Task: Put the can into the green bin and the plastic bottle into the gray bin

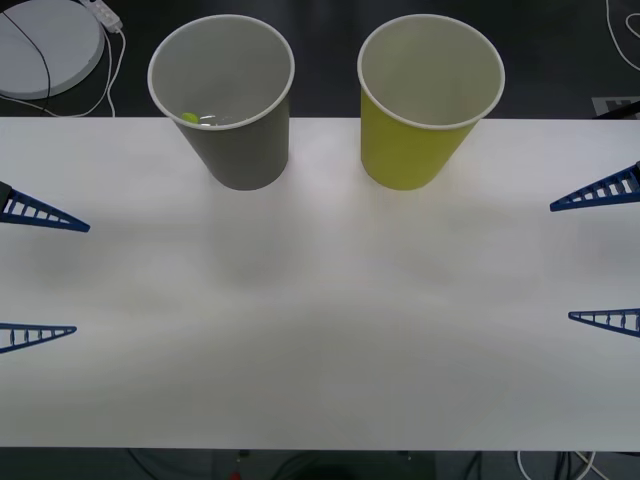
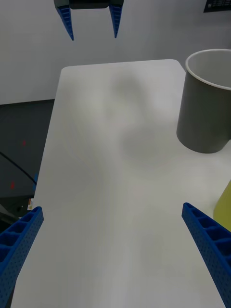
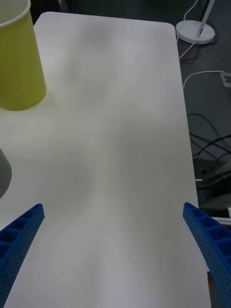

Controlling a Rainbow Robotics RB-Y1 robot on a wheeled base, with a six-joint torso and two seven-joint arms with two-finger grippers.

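The gray bin (image 1: pixel 235 110) stands upright at the table's back left, and the plastic bottle (image 1: pixel 198 119) lies inside it, its lime-green cap against the near wall. Right of it stands the green bin (image 1: pixel 420 110), whose visible inside is whitish and bare. The can is out of view. My left gripper (image 1: pixel 80 278) hangs open at the left edge with nothing between its fingers, and my right gripper (image 1: pixel 561 262) hangs open at the right edge. The right wrist view has the gray bin (image 2: pixel 204 110) and, far off, the left gripper (image 2: pixel 94 37). The left wrist view has the green bin (image 3: pixel 19 67).
The white table (image 1: pixel 320 330) stretches between the two arms. Behind its back left corner a round white base (image 1: pixel 45 45) and cables lie on the dark floor. More cables and a white stand (image 3: pixel 195 31) lie past the table's end.
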